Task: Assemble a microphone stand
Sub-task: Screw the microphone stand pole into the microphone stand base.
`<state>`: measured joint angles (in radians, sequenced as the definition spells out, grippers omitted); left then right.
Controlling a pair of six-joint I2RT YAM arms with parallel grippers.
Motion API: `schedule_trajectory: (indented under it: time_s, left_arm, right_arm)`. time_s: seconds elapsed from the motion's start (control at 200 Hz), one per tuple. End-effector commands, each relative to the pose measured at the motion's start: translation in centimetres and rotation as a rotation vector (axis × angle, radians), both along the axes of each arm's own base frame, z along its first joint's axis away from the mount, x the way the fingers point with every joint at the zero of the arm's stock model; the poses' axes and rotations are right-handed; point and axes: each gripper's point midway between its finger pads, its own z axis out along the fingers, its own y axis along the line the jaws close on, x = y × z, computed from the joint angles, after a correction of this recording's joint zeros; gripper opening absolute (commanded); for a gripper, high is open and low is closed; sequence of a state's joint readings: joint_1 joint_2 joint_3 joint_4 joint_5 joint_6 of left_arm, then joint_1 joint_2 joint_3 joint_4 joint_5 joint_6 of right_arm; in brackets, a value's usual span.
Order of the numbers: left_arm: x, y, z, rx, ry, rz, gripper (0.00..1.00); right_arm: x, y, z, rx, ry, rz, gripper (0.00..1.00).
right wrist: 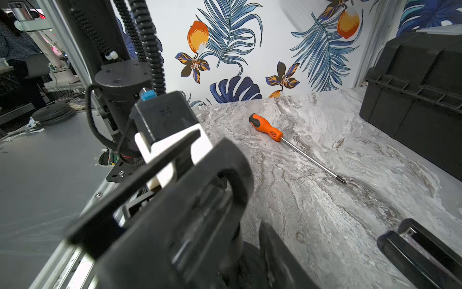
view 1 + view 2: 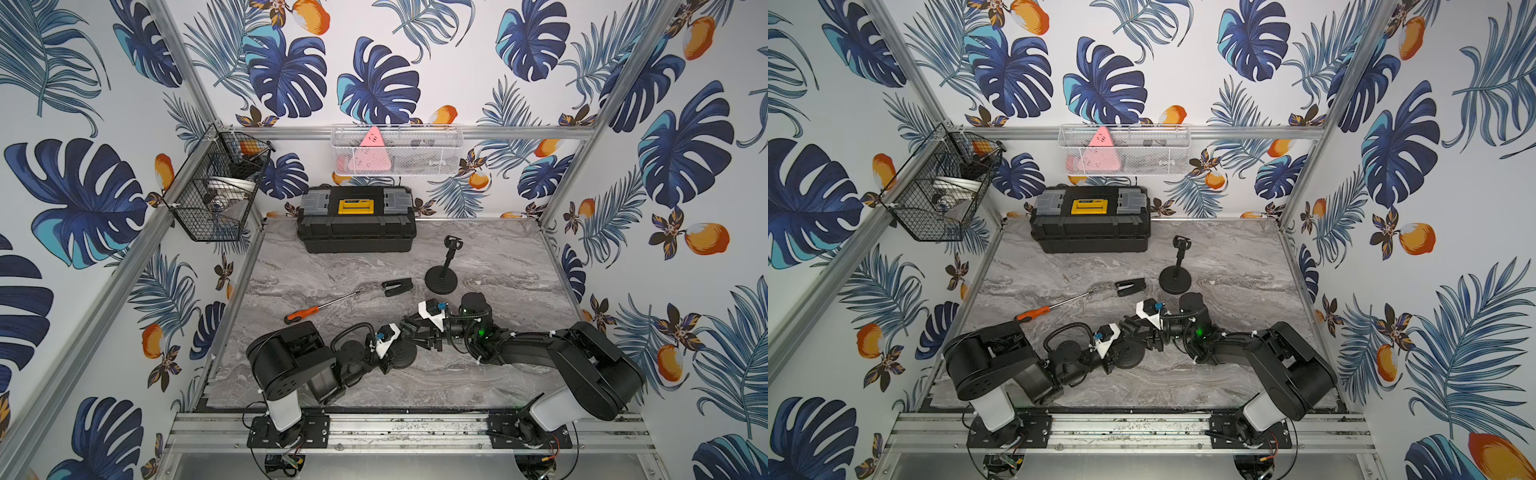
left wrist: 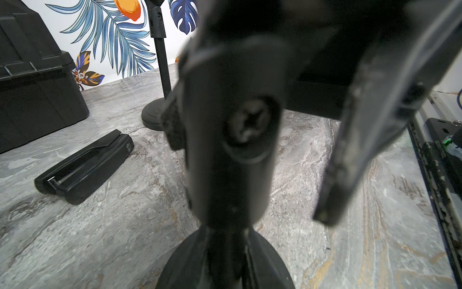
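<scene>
A black stand with a round base [image 2: 406, 355] stands at the front middle of the table, and my left gripper [image 2: 395, 347] is slightly open around its pole. In the left wrist view a black clip's swivel joint [image 3: 232, 140], with a cross-head screw, sits on top of that pole. My right gripper [image 2: 419, 335] reaches in from the right around the clip [image 1: 190, 210]. One of its fingers [image 1: 277, 252] stands a little off the clip, the other is hidden, and the picture is blurred. A second stand [image 2: 441, 279] carrying a clip [image 2: 452, 242] stands behind.
A black stapler [image 2: 397, 286] and an orange-handled screwdriver [image 2: 320, 308] lie mid-table. A black toolbox [image 2: 356, 220] sits against the back wall. A black wire basket [image 2: 216, 195] and a white one [image 2: 397, 150] hang on the walls.
</scene>
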<state>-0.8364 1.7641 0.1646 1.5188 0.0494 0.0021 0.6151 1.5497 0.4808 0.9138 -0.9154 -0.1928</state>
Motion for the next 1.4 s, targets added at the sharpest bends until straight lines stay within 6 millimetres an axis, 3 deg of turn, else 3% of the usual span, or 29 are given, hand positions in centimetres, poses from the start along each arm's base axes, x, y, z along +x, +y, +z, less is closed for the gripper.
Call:
schedule_trajectory:
  time_s: [0.0,0.245,0.335,0.44,0.53,0.771,1.096,1.396]
  left_arm:
    - [-0.1,-0.3,0.6,-0.017,-0.021,-0.019,0.23]
    - [0.0,-0.6,0.2,-0.011,-0.013,-0.023,0.24]
    - [0.1,-0.7,0.0,-0.006,-0.009,-0.025,0.24]
    - [0.1,-0.6,0.2,-0.01,-0.014,-0.022,0.24]
    - [0.2,-0.4,0.6,-0.014,-0.025,-0.007,0.28]
    - [0.2,0.5,0.5,-0.004,-0.024,0.026,0.34]
    - [-0.6,1.1,0.8,-0.012,-0.024,0.018,0.27]
    - [-0.7,1.0,1.1,-0.021,-0.025,0.008,0.21]
  right_arm:
    - [-0.4,0.3,1.3,0.052,-0.031,0.046,0.46]
    - [-0.7,0.6,1.6,0.095,-0.036,0.077,0.3]
    - [-0.7,0.6,1.7,0.108,-0.033,0.08,0.19]
    - [-0.5,0.7,1.4,0.095,-0.021,0.077,0.17]
    - [-0.4,0.6,1.1,0.078,-0.025,0.066,0.0]
    - [-0.4,0.1,-0.6,0.015,-0.023,0.004,0.0]
    - [-0.8,-0.4,-3.3,-0.098,-0.047,-0.197,0.0]
    - [-0.7,-1.5,-4.6,-0.19,-0.051,-0.454,0.0]
